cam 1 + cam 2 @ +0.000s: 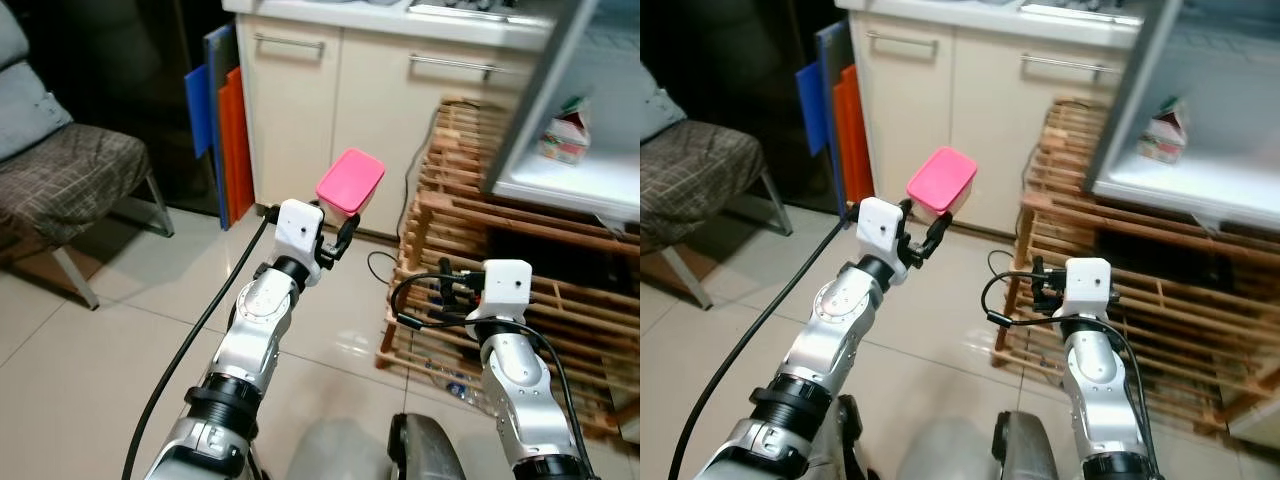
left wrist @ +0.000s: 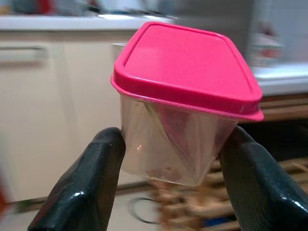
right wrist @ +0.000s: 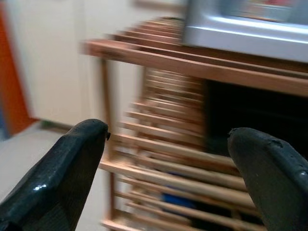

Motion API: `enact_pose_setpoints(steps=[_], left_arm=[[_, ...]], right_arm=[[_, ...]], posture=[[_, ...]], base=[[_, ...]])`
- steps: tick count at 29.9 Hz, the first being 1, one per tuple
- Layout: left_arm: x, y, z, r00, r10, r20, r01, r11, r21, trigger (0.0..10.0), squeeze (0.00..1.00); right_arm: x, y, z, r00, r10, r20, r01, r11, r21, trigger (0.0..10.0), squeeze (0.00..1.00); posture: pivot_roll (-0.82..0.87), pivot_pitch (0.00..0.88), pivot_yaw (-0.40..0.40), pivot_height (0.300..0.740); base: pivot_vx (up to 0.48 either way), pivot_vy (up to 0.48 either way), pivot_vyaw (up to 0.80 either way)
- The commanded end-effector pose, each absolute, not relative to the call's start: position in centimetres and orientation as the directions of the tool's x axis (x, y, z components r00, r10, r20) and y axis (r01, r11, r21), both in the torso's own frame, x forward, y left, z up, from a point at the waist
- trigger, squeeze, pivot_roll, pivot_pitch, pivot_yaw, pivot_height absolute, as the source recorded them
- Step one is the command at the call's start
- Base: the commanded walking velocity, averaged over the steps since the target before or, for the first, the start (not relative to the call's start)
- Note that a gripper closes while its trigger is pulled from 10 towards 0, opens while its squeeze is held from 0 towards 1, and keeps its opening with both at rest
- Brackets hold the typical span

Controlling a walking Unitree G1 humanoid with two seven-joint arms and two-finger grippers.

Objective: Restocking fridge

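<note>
Left gripper (image 2: 168,159) pinching clear tub with pink lid (image 1: 350,181), both fingers (image 2: 89,178) pressed on its sides, tub held aloft in front of cream cabinets (image 1: 330,100). Right gripper (image 3: 168,163) spread, holding nothing, facing wooden rack (image 1: 520,290). Open fridge (image 1: 590,150) off to robot's right atop rack, carton (image 1: 565,130) on its shelf. Judged step: carrying tub toward fridge. Next: turn right, raise tub to shelf level, set down clear of carton.

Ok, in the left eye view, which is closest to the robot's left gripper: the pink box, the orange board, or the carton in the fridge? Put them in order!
1. Pink-lidded box: held between the left gripper's fingers.
2. Orange board: leaning by the cabinet, to the gripper's left and beyond it.
3. Carton: on the fridge shelf, far off to the right.
</note>
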State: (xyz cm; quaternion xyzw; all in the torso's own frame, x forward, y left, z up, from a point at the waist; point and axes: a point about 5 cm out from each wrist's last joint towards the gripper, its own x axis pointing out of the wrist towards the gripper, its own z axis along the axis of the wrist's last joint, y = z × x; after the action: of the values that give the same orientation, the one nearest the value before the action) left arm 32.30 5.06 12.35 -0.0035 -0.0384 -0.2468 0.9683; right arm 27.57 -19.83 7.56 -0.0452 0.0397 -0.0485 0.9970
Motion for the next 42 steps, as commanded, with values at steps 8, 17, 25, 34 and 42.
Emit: enact_pose_setpoints(steps=[8,17,25,34,42], left_arm=[[32.7,4.2,13.2,0.854,-0.511,0.096,0.513,0.858,0.008,10.0,0.0],[32.9,4.1,13.3,0.856,-0.507,0.105,0.508,0.861,0.02,10.0,0.0],[32.1,3.0,14.2,0.814,-0.555,0.171,0.56,0.828,0.026,10.0,0.0],[32.4,4.3,21.6,0.78,-0.396,0.484,0.454,0.891,-0.003,10.0,0.0],[32.2,3.7,22.8,0.759,-0.449,0.472,0.501,0.865,0.018,10.0,0.0]], right_arm=[[27.8,-20.4,8.3,0.992,-0.118,-0.04,0.113,0.988,-0.109,10.0,0.0],[28.3,-19.8,8.4,0.996,-0.084,-0.023,0.08,0.989,-0.126,10.0,0.0],[28.4,-19.4,9.2,0.998,-0.064,0.028,0.067,0.99,-0.121,10.0,0.0],[28.3,-18.4,16.5,0.944,-0.028,0.329,0.079,0.987,-0.142,10.0,0.0],[27.7,-18.0,16.4,0.949,-0.025,0.316,0.075,0.986,-0.147,10.0,0.0]], posture=[[-0.2,0.0,-0.003,0.605],[-0.19,0.0,-0.008,0.605],[-0.19,0.0,-0.007,0.605],[-0.2,0.0,-0.014,0.605],[-0.19,0.0,-0.008,0.605]], base=[[0.0,0.0,-0.72],[0.0,0.0,-0.72],[0.0,0.0,-0.1],[0.0,0.0,0.0],[0.24,0.0,0.0]])
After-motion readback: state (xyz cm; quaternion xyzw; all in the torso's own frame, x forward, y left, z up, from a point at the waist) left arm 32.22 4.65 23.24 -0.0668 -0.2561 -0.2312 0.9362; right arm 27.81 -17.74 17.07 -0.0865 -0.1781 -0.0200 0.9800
